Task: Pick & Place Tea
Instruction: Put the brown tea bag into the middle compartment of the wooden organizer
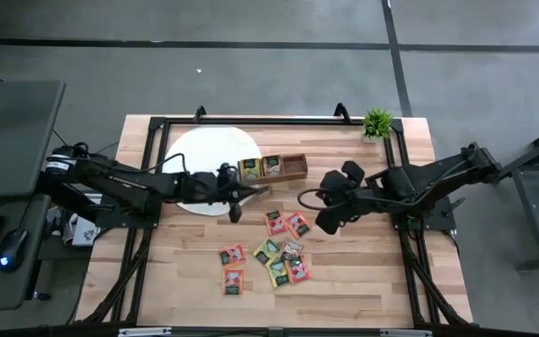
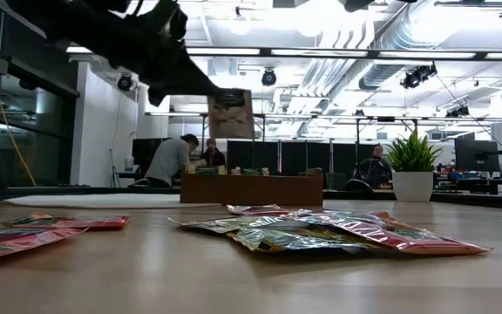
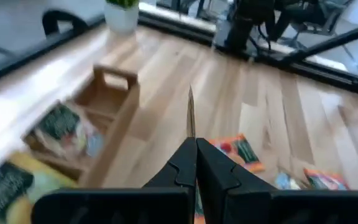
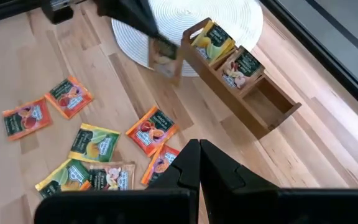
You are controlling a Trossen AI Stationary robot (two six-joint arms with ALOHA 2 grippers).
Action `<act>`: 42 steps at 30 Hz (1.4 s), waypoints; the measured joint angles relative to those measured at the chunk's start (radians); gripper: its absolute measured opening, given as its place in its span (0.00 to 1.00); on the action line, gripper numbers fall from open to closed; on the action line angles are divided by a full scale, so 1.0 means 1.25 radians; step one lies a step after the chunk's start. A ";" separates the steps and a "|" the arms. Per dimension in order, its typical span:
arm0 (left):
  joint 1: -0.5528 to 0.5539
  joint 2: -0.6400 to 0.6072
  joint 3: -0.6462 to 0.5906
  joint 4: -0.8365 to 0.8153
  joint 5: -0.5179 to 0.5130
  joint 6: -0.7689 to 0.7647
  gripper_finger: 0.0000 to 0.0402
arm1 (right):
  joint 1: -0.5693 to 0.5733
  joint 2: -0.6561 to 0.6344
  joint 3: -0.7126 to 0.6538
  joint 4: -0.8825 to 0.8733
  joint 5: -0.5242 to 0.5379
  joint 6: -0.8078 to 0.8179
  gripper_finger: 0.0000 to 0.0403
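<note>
My left gripper is shut on one tea packet that hangs over the table, just on the near side of the brown wooden tray. The tray's left and middle compartments hold packets; its right one is bare. Several green, yellow and red packets lie flat on the table nearer the front. My right gripper is shut on nothing and hovers right of the tray, above the loose packets. My left gripper pinches the packet's top edge between its two fingers, coming slanting down from the table's left. The packet is lifted clear and hangs upright below the fingertips. In the left wrist view it shows edge-on as a thin blade.
A round white mat lies under my left arm, left of the tray. A small potted plant stands at the far right corner. A black frame borders the table. People sit in the room beyond.
</note>
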 joint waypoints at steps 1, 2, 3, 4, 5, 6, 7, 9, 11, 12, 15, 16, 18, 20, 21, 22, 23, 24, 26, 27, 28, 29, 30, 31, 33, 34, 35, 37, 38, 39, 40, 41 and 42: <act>0.008 0.001 0.002 0.009 0.003 0.013 0.00 | 0.000 0.001 0.000 0.000 0.000 0.000 0.00; 0.021 0.001 0.008 0.017 0.008 0.028 0.00 | 0.000 0.001 0.000 0.000 0.000 0.000 0.00; 0.035 0.001 0.018 0.022 0.018 0.042 0.00 | 0.000 0.001 0.000 0.000 0.000 0.000 0.00; 0.050 0.001 0.029 0.026 0.032 0.054 0.00 | 0.000 0.001 0.000 0.000 0.000 0.000 0.01; 0.066 0.001 0.039 0.028 0.048 0.068 0.00 | 0.000 0.002 0.000 0.000 0.000 0.000 0.01; 0.082 0.002 0.047 0.027 0.067 0.082 0.00 | 0.000 0.002 0.000 0.001 0.002 -0.002 0.01; 0.099 0.003 0.054 0.024 0.086 0.097 0.00 | 0.000 0.002 0.000 0.000 0.003 -0.004 0.01; 0.133 0.003 0.067 0.023 0.125 0.121 0.00 | 0.000 0.002 0.000 0.001 0.003 -0.007 0.01; 0.170 0.003 0.074 0.027 0.157 0.132 0.00 | 0.000 0.002 0.000 0.001 0.003 -0.015 0.01; 0.189 0.003 0.074 0.024 0.170 0.136 0.00 | 0.000 0.002 0.000 0.001 0.003 -0.019 0.01; 0.246 0.003 0.074 0.022 0.227 0.154 0.00 | 0.000 0.002 0.000 0.001 0.003 -0.020 0.01; 0.264 0.003 0.074 0.023 0.247 0.157 0.00 | 0.000 0.002 0.000 0.001 0.003 -0.022 0.01; 0.297 0.006 0.074 0.022 0.280 0.163 0.00 | 0.000 0.002 0.000 0.001 0.005 -0.022 0.01; 0.321 0.026 0.074 0.035 0.304 0.165 0.00 | 0.000 0.002 0.000 0.001 0.010 -0.021 0.01; 0.331 0.034 0.074 0.032 0.317 0.165 0.00 | 0.000 0.002 0.000 0.001 0.014 -0.022 0.01; 0.340 0.039 0.073 0.024 0.331 0.165 0.00 | 0.000 0.002 0.000 0.001 0.018 -0.022 0.01; 0.348 0.044 0.073 0.027 0.348 0.165 0.00 | 0.000 0.002 0.000 0.001 0.022 -0.022 0.01; 0.351 0.052 0.074 0.036 0.360 0.165 0.00 | 0.000 0.002 0.000 0.001 0.023 -0.022 0.01; 0.354 0.078 0.075 0.040 0.364 0.165 0.00 | 0.000 0.002 0.000 0.001 0.024 -0.022 0.01; 0.354 0.093 0.074 0.039 0.365 0.164 0.00 | 0.000 0.002 0.000 0.001 0.024 -0.022 0.01; 0.353 0.105 0.072 0.044 0.367 0.160 0.00 | 0.000 0.002 0.000 0.001 0.024 -0.022 0.01; 0.353 0.114 0.072 0.065 0.372 0.157 0.00 | 0.000 0.002 0.000 0.001 0.024 -0.022 0.01; 0.353 0.121 0.074 0.091 0.378 0.156 0.00 | 0.000 0.002 0.000 0.001 0.024 -0.022 0.01; 0.353 0.129 0.075 0.109 0.378 0.152 0.00 | 0.000 0.002 0.000 0.001 0.023 -0.022 0.01; 0.353 0.147 0.075 0.119 0.379 0.145 0.00 | 0.000 0.002 0.000 0.001 0.023 -0.022 0.01; 0.353 0.156 0.075 0.120 0.381 0.144 0.00 | 0.000 0.002 0.000 0.001 0.023 -0.022 0.01; 0.353 0.166 0.075 0.122 0.382 0.144 0.00 | 0.000 0.002 0.000 0.001 0.023 -0.021 0.01; 0.353 0.190 0.085 0.127 0.386 0.144 0.00 | 0.000 0.002 0.000 0.002 0.023 -0.020 0.01; 0.354 0.199 0.086 0.122 0.393 0.144 0.00 | 0.000 0.002 0.000 0.002 0.023 -0.020 0.01; 0.354 0.208 0.090 0.117 0.402 0.144 0.00 | 0.000 0.002 0.000 0.002 0.023 -0.019 0.01; 0.354 0.217 0.098 0.116 0.404 0.144 0.00 | 0.000 0.002 0.000 0.002 0.023 -0.019 0.01; 0.353 0.225 0.106 0.120 0.405 0.144 0.00 | 0.000 0.002 0.000 0.003 0.022 -0.019 0.01; 0.353 0.234 0.116 0.120 0.405 0.144 0.00 | 0.000 0.002 0.000 0.003 0.022 -0.019 0.01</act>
